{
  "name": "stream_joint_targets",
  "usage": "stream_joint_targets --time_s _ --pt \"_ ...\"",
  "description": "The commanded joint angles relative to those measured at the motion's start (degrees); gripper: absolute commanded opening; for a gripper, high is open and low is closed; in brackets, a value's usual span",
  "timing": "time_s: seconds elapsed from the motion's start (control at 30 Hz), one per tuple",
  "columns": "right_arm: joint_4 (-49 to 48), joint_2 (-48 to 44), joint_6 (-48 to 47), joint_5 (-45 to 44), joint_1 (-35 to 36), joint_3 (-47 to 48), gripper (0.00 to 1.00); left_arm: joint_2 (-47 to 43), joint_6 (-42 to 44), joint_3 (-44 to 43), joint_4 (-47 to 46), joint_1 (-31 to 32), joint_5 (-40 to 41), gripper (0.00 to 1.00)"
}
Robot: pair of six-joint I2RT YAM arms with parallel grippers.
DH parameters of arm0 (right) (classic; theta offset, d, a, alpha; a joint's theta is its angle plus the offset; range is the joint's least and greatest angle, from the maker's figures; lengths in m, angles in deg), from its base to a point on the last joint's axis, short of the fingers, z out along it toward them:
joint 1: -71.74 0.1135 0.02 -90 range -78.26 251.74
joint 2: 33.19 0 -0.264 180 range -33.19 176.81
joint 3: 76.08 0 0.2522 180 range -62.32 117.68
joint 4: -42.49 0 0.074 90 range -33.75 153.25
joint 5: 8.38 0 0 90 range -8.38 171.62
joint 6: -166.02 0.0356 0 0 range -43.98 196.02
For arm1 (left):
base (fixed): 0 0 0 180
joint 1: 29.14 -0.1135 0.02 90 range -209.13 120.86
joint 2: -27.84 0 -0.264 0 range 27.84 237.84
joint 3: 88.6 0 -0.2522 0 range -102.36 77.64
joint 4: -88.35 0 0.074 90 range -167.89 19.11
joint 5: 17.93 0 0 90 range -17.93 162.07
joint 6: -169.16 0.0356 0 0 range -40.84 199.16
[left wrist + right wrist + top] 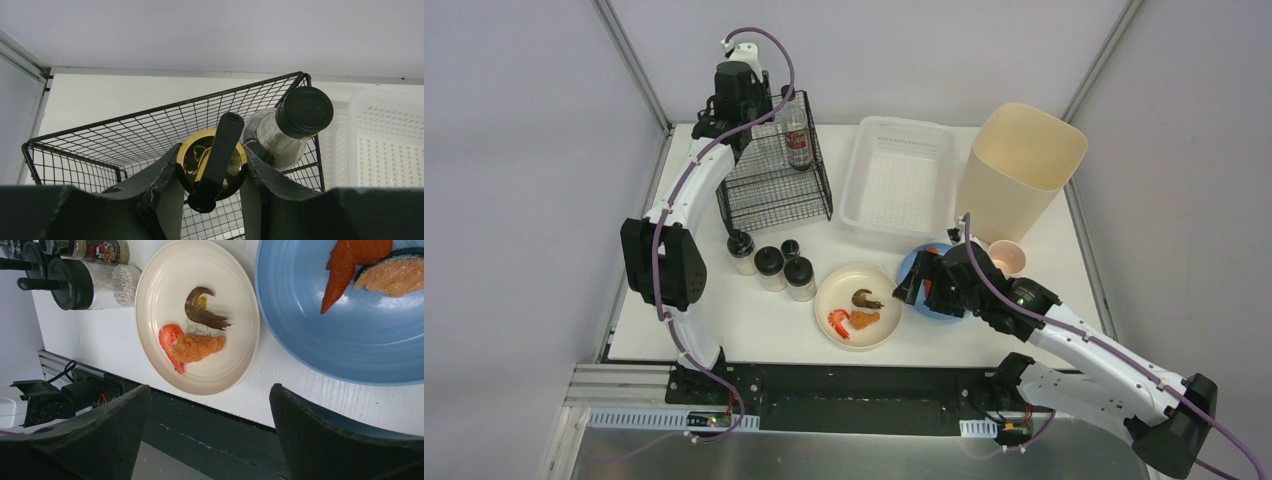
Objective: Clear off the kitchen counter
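Note:
The white kitchen counter [754, 322] holds a cream plate [856, 330] with shrimp and fried pieces, a blue plate [913, 263] with a chicken wing and a piece of salmon, several black-lidded spice jars [771, 265] and a pink cup [1007, 257]. My left gripper [737, 98] hangs over the black wire basket [774, 190]. In the left wrist view it [210, 156] is shut on a gold-capped bottle with a black lever [220, 145], beside a black-capped glass bottle [295, 120] standing in the basket. My right gripper [921, 283] is open and empty above the blue plate's near edge [350, 335], next to the cream plate [200, 270].
A white slotted plastic basket [899, 185] stands at the back centre. A tall beige bin [1021, 165] stands at the back right. The spice jars [85, 282] stand left of the cream plate. The counter's black front edge [220, 435] lies under the right gripper.

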Motion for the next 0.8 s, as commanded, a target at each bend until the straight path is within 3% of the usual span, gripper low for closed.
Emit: stream_joint_targets --time_s 0.0,0.17,0.27,0.4,0.53,0.63,0.77 --pt "-0.13 -0.96 1.59 0.23 0.57 0.72 0.92 -3.80 -2.26 -0.76 -4.64 -0.24 0.67 0.00" --pt "0.07 -1.07 2.00 -0.01 0.84 0.68 0.92 -3.12 -3.13 -0.57 -4.53 -0.23 1.06 0.00" --pt "0.24 -0.92 2.12 -0.20 0.94 0.67 0.92 -2.87 -3.63 -0.08 -4.55 -0.24 1.55 0.12" --pt "0.40 -0.94 2.16 -0.43 1.01 0.84 0.93 -2.91 -3.95 0.56 -4.39 -0.23 2.06 0.39" --pt "1.08 -0.89 1.44 -1.19 1.03 1.47 0.94 -3.09 -3.79 0.46 -3.91 -0.23 2.01 0.57" --pt "1.71 -0.36 0.46 -1.57 1.01 2.32 0.95 -3.31 -3.07 -0.11 -2.97 -0.23 1.45 0.66" --pt "2.35 -0.03 -0.64 -2.03 1.03 3.44 0.96 -3.58 -2.72 -0.76 -1.60 -0.15 0.68 0.70"
